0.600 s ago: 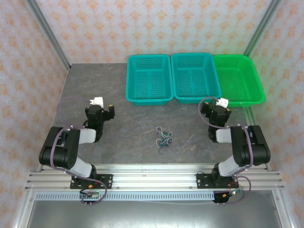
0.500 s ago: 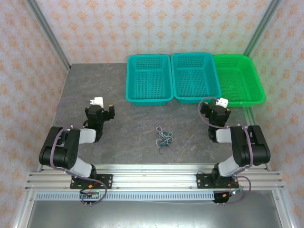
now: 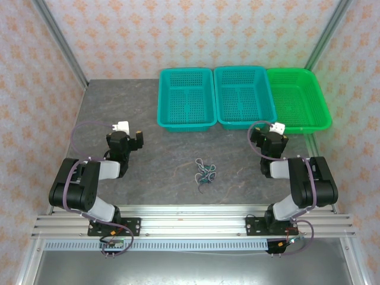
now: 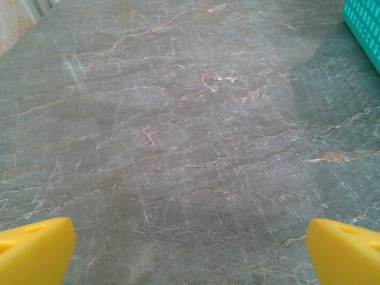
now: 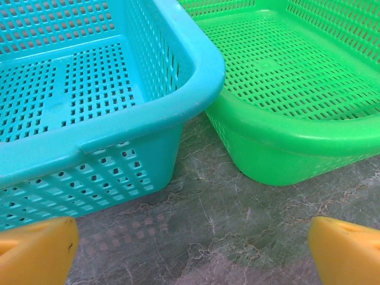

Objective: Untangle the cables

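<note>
Grey veined stone table (image 3: 119, 101): we log one small knot of thin whitish, black and teal cables (image 3: 205, 172) near its front edge, mid-width. Left gripper (image 4: 190, 252) and right gripper (image 5: 193, 252): fingers wide, empty. Risk, we judge: pinching several strands together tightens it.

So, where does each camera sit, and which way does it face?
Top: above, behind; looks down on both arms, table, cables, three baskets.
Left wrist: on the left hand, facing bare table; yellow fingertips show.
Right wrist: on the right hand, facing teal basket and green basket; fingertips show.
Top and right wrist share the green basket.
</note>
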